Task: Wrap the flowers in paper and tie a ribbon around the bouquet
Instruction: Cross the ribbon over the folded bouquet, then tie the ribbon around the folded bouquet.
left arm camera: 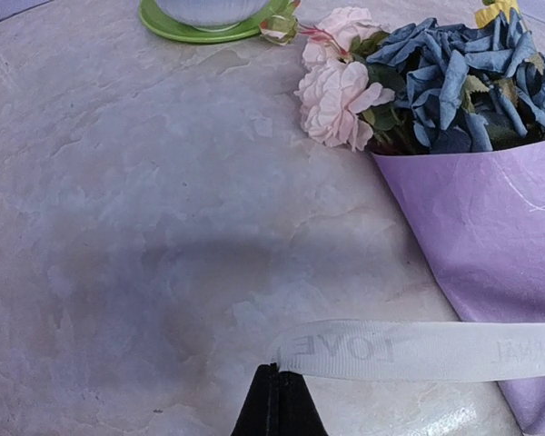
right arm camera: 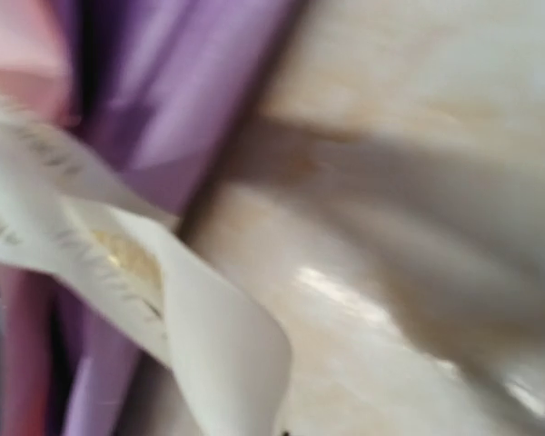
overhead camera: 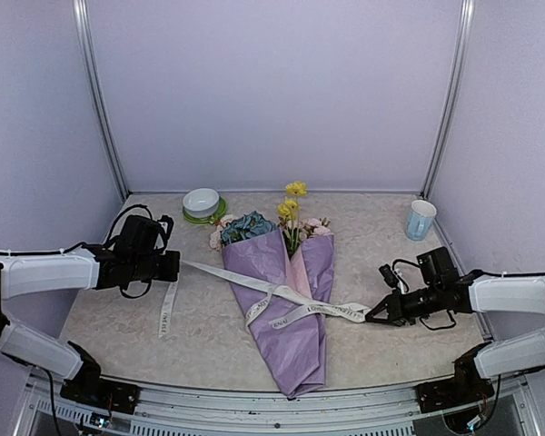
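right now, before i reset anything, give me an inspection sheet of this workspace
surface: beige mottled tabletop, bare patches look clean
job's things: bouquet lies wrapped in lilac paper, flowers showing at the far end; ribbon runs across it and crosses itself, can't tell if it is knotted
clutter: white bowl on green saucer, pale blue cup, all along the far edge
end effectors: left end effector shut on the ribbon; right end effector shut on a folded loop of it
cables: black cables looped at each wrist, none over the bouquet
surroundings: plain pale walls, metal corner posts; nothing else seen
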`<state>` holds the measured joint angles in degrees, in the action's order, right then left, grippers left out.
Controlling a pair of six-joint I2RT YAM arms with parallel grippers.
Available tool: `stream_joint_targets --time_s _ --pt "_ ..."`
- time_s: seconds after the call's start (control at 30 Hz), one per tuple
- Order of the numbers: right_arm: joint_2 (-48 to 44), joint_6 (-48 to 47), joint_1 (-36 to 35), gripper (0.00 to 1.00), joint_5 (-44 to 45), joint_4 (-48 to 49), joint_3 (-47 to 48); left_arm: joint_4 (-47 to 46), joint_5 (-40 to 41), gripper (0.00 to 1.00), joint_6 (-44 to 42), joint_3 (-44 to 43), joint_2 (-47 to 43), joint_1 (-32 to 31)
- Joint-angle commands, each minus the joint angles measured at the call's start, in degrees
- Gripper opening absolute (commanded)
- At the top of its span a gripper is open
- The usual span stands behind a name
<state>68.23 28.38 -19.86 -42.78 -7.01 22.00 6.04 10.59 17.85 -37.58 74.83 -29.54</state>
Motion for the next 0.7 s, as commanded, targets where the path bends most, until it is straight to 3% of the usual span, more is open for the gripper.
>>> stream_joint_targets --time_s 0.0,0.1,0.13,0.27,0.37,0.5,0.67 --pt "-1.71 1.97 -1.6 0.0 9.09 -4.3 0.27 -1.66 -0.99 0.0 0.92 0.64 -0.47 0.18" --pt "-2.04 2.02 -2.08 0.37 14.84 -8.79 2.01 -3.01 -3.47 0.0 0.34 0.75 -0.05 -0.14" --pt "-2.69 1.82 -2.18 0.43 17.21 -10.25 2.98 -3.53 -4.19 0.0 0.08 0.84 -0.16 -0.52" --pt "-5.83 1.11 -2.49 0.46 25.2 -15.15 8.83 -4.35 -4.39 0.0 -1.38 0.54 -0.92 -2.02" --pt "-4.61 0.77 -3.76 0.47 26.27 -15.41 12.06 -3.83 -3.74 0.0 -2.25 0.11 -0.88 -2.97" --pt "11.66 -9.57 -10.89 0.44 29.68 -21.66 22.07 -3.11 -3.53 0.0 -2.7 -0.03 -0.67 -3.12" --pt "19.36 -12.31 -15.33 0.49 30.31 -25.44 27.8 -2.87 -3.34 0.0 -2.68 -0.23 -0.5 -3.5"
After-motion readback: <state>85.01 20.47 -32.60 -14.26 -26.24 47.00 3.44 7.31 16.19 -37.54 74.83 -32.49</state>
